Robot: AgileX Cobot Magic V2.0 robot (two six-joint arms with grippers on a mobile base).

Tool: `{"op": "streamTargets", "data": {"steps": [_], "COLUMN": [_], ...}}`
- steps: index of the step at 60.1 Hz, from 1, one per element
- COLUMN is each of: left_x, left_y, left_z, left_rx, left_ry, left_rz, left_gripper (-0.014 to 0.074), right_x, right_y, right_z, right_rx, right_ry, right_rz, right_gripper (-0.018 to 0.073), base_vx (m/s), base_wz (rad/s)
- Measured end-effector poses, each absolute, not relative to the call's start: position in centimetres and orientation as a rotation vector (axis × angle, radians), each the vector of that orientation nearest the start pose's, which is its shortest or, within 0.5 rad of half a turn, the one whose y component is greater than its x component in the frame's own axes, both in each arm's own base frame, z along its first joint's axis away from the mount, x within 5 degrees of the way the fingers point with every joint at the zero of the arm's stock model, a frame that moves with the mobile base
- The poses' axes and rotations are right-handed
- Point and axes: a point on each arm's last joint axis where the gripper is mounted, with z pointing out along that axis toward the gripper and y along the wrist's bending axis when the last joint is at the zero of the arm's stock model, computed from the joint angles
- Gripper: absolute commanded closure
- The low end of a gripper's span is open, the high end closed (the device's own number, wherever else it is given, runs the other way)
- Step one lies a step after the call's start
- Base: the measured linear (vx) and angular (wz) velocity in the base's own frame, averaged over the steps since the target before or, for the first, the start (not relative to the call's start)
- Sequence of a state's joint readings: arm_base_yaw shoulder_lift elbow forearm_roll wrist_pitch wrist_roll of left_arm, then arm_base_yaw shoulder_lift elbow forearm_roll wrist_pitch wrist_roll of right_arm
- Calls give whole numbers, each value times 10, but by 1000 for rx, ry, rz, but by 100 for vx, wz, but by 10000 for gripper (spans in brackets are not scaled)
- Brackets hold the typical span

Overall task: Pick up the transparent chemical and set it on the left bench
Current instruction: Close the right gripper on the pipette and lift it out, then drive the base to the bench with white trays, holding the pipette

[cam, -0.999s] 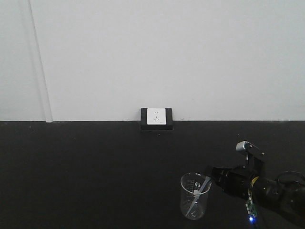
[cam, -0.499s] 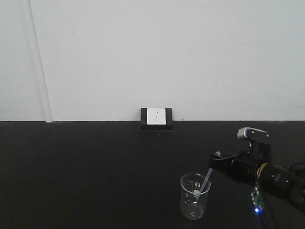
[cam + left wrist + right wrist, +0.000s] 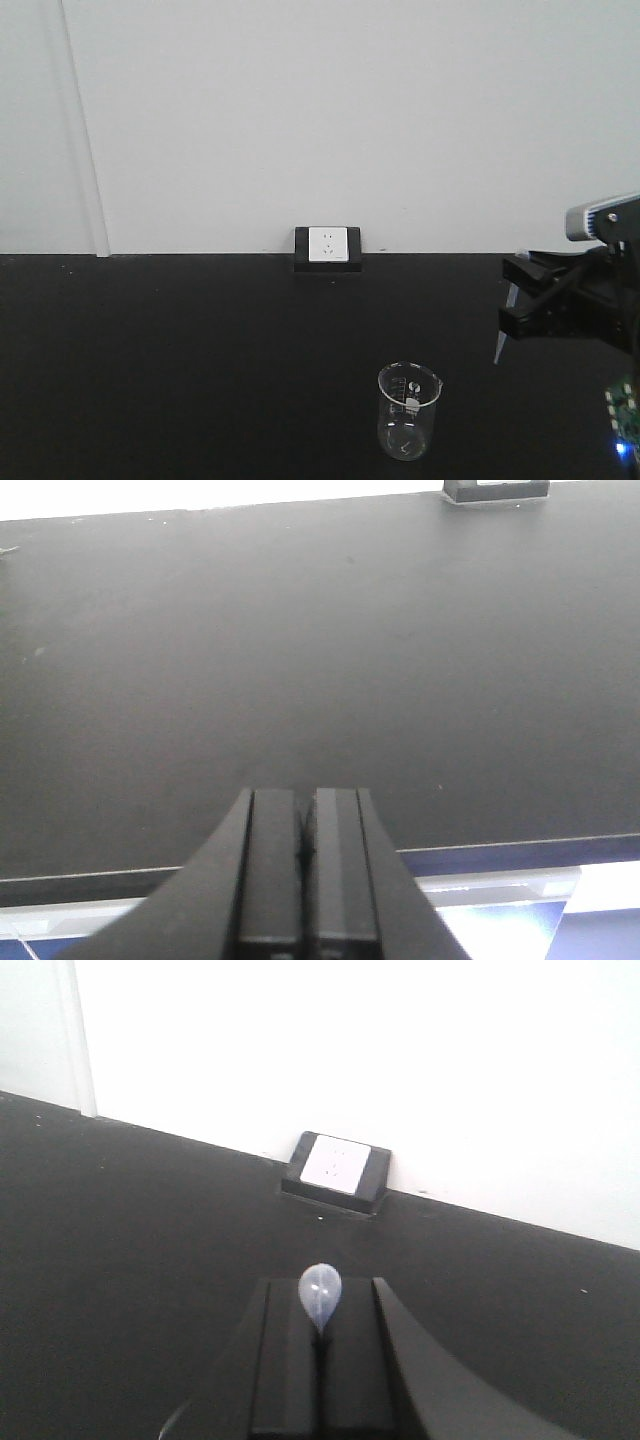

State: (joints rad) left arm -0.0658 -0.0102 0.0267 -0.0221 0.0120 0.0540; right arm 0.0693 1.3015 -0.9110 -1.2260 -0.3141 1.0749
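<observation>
The clear glass beaker (image 3: pixel 408 411) with printed marks stands upright on the black counter (image 3: pixel 180 350), toward the front right. My right gripper (image 3: pixel 520 296) is raised above and to the right of it, shut on the thin clear pipette (image 3: pixel 501 340), whose tip hangs free in the air. In the right wrist view the pipette's bulb (image 3: pixel 320 1297) sticks up between the closed fingers of the right gripper (image 3: pixel 321 1283). My left gripper (image 3: pixel 305 802) is shut and empty over the counter's front part. The left bench with white bins is out of view.
A white wall socket (image 3: pixel 328 246) in a black frame sits where the counter meets the white wall; it also shows in the right wrist view (image 3: pixel 337 1164). The counter's front edge (image 3: pixel 520 848) lies just under the left gripper.
My right gripper rose and drew back to the right, pulling the pipette out of the beaker. The beaker stayed in place.
</observation>
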Motion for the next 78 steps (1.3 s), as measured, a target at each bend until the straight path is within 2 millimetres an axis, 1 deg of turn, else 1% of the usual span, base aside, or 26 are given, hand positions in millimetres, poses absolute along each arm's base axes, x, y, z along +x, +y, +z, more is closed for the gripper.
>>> {"op": "streamTargets", "data": {"steps": [2, 15, 28, 38, 51, 78], "left_x": [57, 57, 57, 57, 57, 57], "left_y": [-4, -4, -4, -4, -4, -4], "left_z": [204, 204, 204, 204, 204, 204], "left_rx": [74, 74, 74, 74, 74, 74], "left_ry": [1510, 1510, 1510, 1510, 1510, 1510], "left_rz": [-27, -27, -27, -27, -27, -27], "left_gripper": [600, 600, 600, 600, 600, 600], "right_x": [282, 226, 177, 153, 141, 141], "right_y": [46, 41, 32, 28, 25, 25], "right_z": [336, 322, 315, 315, 322, 322], "right_rx": [-388, -382, -343, -316, -300, -292], "right_ry": [1710, 1711, 1671, 1623, 1578, 1577], "right_rz": [207, 197, 137, 102, 82, 78], "right_gripper": [559, 559, 559, 559, 559, 559], "base_vx": [0, 0, 0, 0, 0, 0], "base_wz": [0, 0, 0, 0, 0, 0]}}
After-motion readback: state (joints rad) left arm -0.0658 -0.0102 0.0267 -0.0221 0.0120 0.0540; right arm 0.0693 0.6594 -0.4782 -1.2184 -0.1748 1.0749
